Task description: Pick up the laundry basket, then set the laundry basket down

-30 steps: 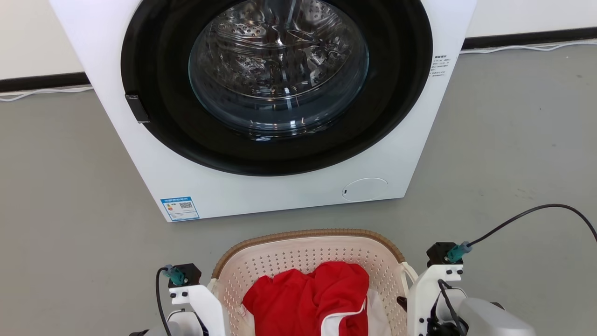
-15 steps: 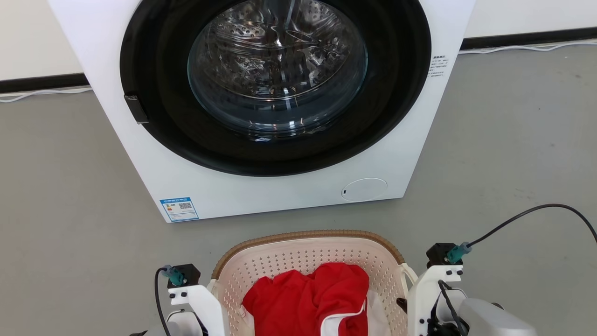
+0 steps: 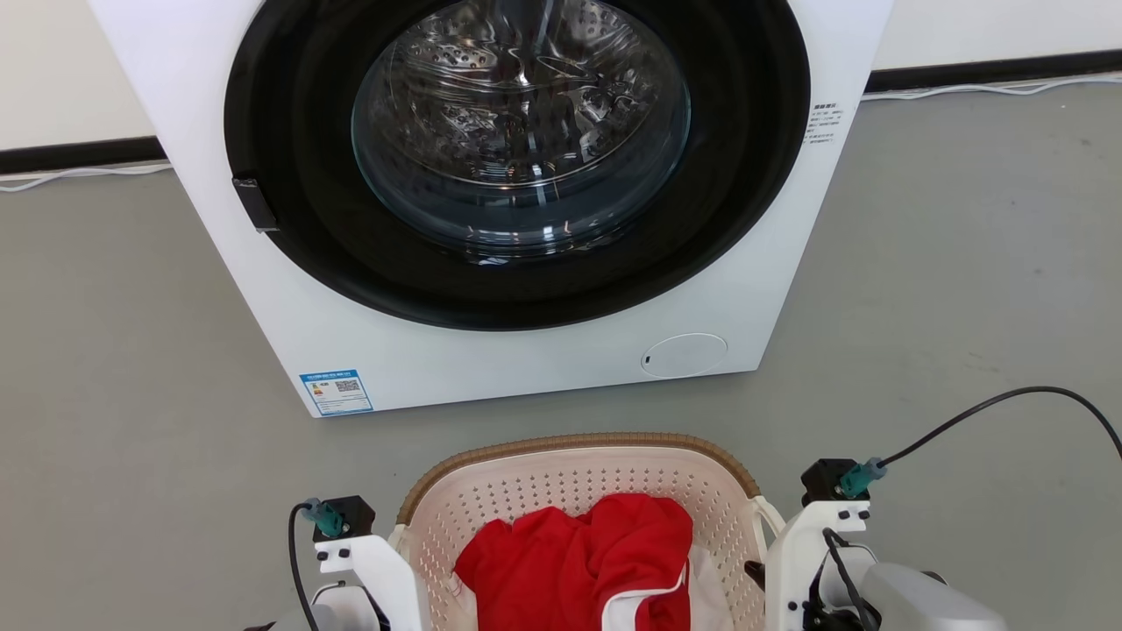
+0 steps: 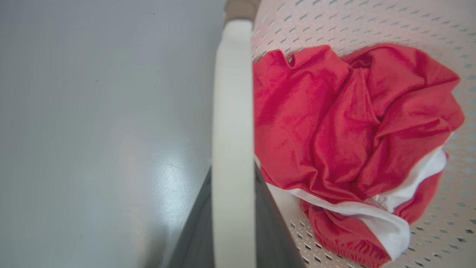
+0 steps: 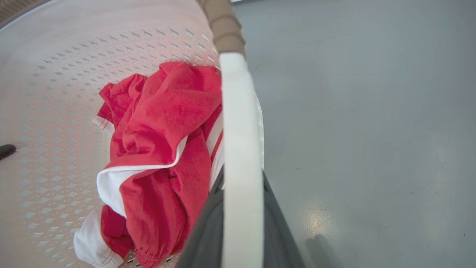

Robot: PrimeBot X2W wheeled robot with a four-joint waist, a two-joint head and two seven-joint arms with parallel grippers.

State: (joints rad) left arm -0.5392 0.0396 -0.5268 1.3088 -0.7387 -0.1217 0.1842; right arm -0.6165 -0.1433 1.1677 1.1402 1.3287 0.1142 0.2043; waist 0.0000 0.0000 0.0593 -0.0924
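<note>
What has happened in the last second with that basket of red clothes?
Nothing visibly changed: the cream perforated plastic laundry basket, red garment inside, is in front of the white washing machine, with left gripper and right gripper closed on its white side handles.

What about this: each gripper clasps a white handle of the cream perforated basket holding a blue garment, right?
No. The garment in the cream perforated plastic laundry basket is red with white trim, not blue; the left wrist view shows it. The rest stands.

plastic laundry basket (image 3: 543,491), glossy floor (image 4: 93,149) (smooth)
</note>
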